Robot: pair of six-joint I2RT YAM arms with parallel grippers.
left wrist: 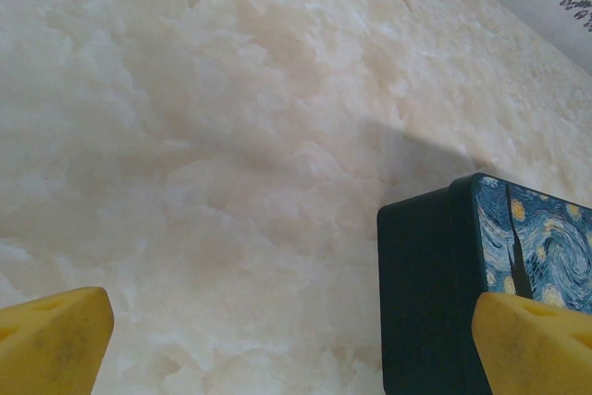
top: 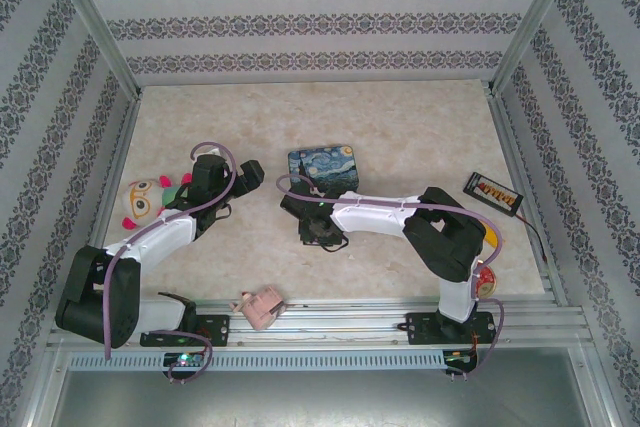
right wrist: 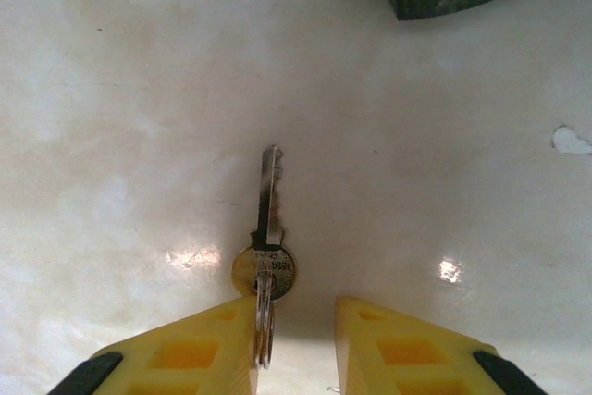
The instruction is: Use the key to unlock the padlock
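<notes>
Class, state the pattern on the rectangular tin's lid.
Blue swirls with yellow stars on the tin, best in the left wrist view.

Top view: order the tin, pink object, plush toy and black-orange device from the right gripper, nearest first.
From the right gripper:
1. Tin, just beyond.
2. Pink object, near-left.
3. Plush toy, far left, and black-orange device, far right: too close to call.

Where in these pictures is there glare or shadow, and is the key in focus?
Right wrist view: two small glare spots on the table, left and right of the key, which is in focus with its teeth visible. Left wrist view: the blue tin throws a soft grey shadow on the table above it in the picture. Top external view: light is even, without harsh glare.
</notes>
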